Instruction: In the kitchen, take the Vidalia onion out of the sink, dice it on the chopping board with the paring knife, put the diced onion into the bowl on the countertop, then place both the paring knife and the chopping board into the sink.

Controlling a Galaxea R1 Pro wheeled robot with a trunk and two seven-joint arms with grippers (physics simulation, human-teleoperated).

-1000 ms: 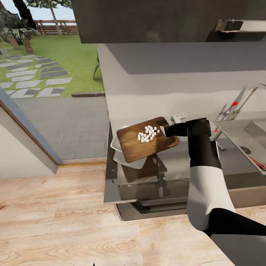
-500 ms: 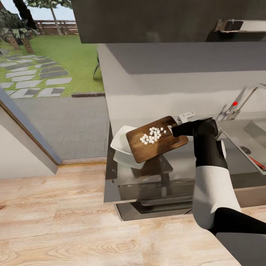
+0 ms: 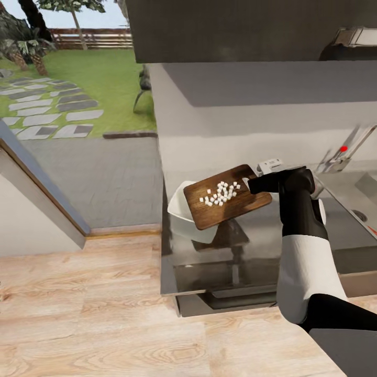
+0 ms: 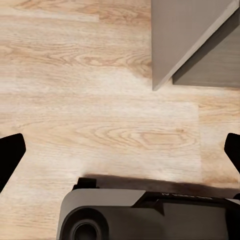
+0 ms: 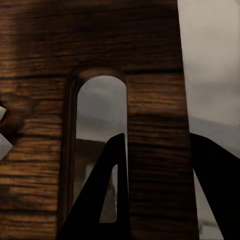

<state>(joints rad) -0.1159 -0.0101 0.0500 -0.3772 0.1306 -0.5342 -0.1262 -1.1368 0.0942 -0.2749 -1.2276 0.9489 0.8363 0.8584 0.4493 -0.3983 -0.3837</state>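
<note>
Right gripper is clamped on the chopping board at its slotted end: in the right wrist view one finger passes through the slot hole and the other lies along the board's outer edge, with the wood pinched between them. In the head view the board is held in the air over the countertop, its far end overlapping the white bowl, which sits near the counter's left end. A cluster of diced onion rests around the middle of the board, and none can be seen in the bowl.

Left gripper hangs low over the wood floor, fingers spread wide with nothing between them (only the dark tips show at the frame edges).

The step in hand looks like the transfer of the dice into the bowl. The board appears only slightly tilted toward the bowl, so the next move probably calls for a steeper tip about the gripped end, with the low edge kept inside the bowl's rim so the cubes slide in rather than spill onto the counter. The sink's chrome tap stands to the right, well apart from the board, and the sink is where the board goes afterwards.
</note>
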